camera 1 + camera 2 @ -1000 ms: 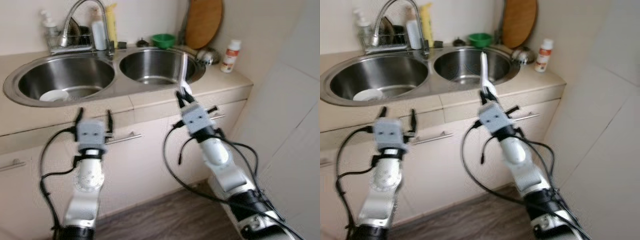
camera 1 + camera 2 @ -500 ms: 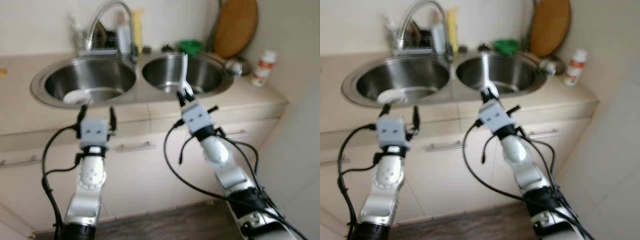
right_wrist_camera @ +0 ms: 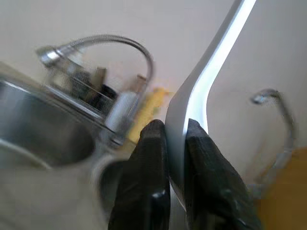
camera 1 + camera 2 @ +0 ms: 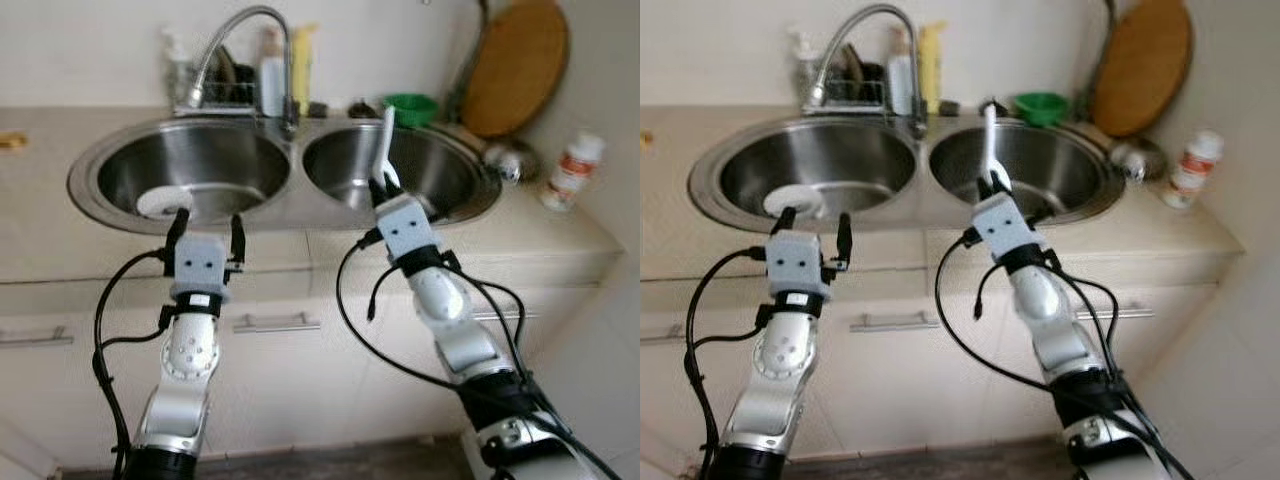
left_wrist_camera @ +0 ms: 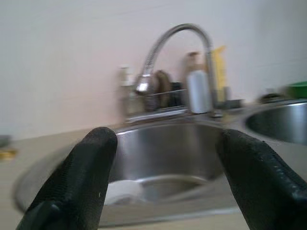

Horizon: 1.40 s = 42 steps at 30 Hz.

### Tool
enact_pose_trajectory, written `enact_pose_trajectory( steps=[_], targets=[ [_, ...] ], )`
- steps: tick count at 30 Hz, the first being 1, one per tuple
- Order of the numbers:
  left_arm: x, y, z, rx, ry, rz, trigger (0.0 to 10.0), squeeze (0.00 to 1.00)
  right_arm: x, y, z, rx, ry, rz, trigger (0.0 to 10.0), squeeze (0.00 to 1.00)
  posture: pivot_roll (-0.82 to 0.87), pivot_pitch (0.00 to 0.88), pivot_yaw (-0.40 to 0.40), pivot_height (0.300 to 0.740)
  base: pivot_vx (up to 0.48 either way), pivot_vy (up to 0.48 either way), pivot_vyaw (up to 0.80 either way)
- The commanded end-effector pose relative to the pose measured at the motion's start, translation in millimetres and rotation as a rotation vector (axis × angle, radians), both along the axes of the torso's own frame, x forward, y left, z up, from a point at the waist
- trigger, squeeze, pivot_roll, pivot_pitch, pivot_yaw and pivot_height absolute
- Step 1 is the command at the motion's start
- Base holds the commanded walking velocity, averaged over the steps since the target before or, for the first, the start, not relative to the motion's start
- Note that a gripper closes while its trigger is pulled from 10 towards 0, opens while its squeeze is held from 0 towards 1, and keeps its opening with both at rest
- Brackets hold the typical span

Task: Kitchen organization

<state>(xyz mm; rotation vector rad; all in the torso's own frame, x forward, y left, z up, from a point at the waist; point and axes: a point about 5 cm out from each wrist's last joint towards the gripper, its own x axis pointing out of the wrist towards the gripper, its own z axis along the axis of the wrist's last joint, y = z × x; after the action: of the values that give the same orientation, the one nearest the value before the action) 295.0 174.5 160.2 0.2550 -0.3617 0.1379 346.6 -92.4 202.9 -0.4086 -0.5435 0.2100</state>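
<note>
My right gripper (image 4: 381, 186) is shut on a long white utensil handle (image 4: 386, 132) that stands upright in front of the right basin (image 4: 440, 175) of a steel double sink (image 4: 292, 207). In the right wrist view the two fingertips (image 3: 153, 136) pinch the pale handle (image 3: 213, 60). My left gripper (image 4: 206, 222) is open with nothing in it, level with the counter's front edge before the left basin (image 4: 200, 165). A small white dish (image 4: 164, 203) lies in that basin, also seen between the left fingers (image 5: 88, 177) as a white dish (image 5: 122, 191).
A curved faucet (image 4: 245, 30) and bottles on a rack (image 4: 272, 80) stand behind the sink. A green bowl (image 4: 411, 105), a wooden board (image 4: 516, 65), a metal ladle (image 4: 505, 160) and a red-labelled white bottle (image 4: 571, 170) are at the right. Cabinet drawers with bar handles (image 4: 276, 322) lie below.
The whole picture has shifted right, so the camera has turned toward the sink's middle. Both arms have moved, and the right gripper still holds the handle.
</note>
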Motion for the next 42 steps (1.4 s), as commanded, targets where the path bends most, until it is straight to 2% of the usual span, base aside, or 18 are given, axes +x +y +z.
enact_pose_trajectory(
  steps=[1, 6, 11, 16, 18, 22, 25, 28, 31, 32, 42],
  targets=[
    [0.8, -1.1, 1.4, -0.003, -0.005, 0.0, 10.0, 0.0, 1.7, 0.6, 1.0, 0.011, 0.007, -0.002, 10.0, 0.0, 0.09, 0.0, -0.061, 0.74, 0.3, 0.0, 0.0],
    [0.6, -1.7, 1.5, -0.004, -0.007, 0.0, 10.0, 0.0, 4.8, 0.3, 0.3, 0.018, 0.026, -0.004, 10.0, 0.0, 0.09, 0.0, -0.062, 0.74, 0.302, 0.0, 0.0],
    [0.6, -1.9, 1.9, -0.004, -0.012, -0.002, 10.0, 0.0, 15.3, -0.2, -6.8, 0.075, 0.153, -0.004, 10.0, 0.0, 0.09, 0.0, -0.063, 0.74, 0.296, 0.0, 0.0],
    [0.9, -3.0, 3.4, -0.005, -0.022, -0.007, 10.0, 0.0, 28.0, 4.6, -6.1, 0.08, 0.249, 0.03, 10.0, 0.0, 0.09, 0.0, -0.062, 0.74, 0.275, 0.0, 0.0],
    [0.9, -4.1, 3.8, -0.006, -0.026, -0.01, 10.0, 0.0, 34.0, 7.7, -9.8, 0.048, 0.318, 0.038, 10.0, 0.0, 0.09, 0.0, -0.064, 0.74, 0.0, 0.0, 0.0],
    [-0.2, -8.8, 5.4, -0.011, -0.041, -0.032, 10.0, 0.0, 49.7, 8.4, -14.3, 0.086, 0.498, 0.031, 10.0, 0.0, 0.11, 0.0, -0.066, 0.74, 0.0, 0.0, 0.0],
    [-0.1, -9.7, 5.5, -0.01, -0.041, -0.036, 10.0, 0.0, 53.1, 8.6, -15.5, 0.086, 0.549, 0.04, 10.0, 0.0, 0.11, 0.0, -0.066, 0.74, 0.0, 0.0, 0.0],
    [0.5, -10.8, 5.0, -0.009, -0.039, -0.04, 10.0, 0.0, 57.4, 6.7, -25.9, 0.056, 0.687, 0.026, 10.0, 0.0, 0.11, 0.0, -0.068, 0.74, 0.0, 0.0, 0.0],
    [0.6, -11.0, 5.1, -0.008, -0.039, -0.041, 10.0, 0.0, 57.8, 5.0, -29.0, 0.066, 0.719, 0.018, 10.0, 0.0, 0.12, 0.0, -0.071, 0.74, 0.0, 0.0, 0.0],
    [0.6, -11.2, 5.0, -0.009, -0.039, -0.041, 10.0, 0.0, 58.1, 4.1, -31.1, 0.108, 0.756, 0.026, 10.0, 1.0, 0.12, 0.0, -0.072, 0.74, 0.0, 0.0, 0.0],
    [0.3, -11.8, 3.5, -0.022, -0.032, -0.045, 10.0, 0.0, 60.5, 1.0, -24.7, 0.158, 0.728, 0.035, 10.0, 1.0, 0.11, 0.0, -0.067, 0.74, 0.0, 0.0, 0.0]
  ],
)
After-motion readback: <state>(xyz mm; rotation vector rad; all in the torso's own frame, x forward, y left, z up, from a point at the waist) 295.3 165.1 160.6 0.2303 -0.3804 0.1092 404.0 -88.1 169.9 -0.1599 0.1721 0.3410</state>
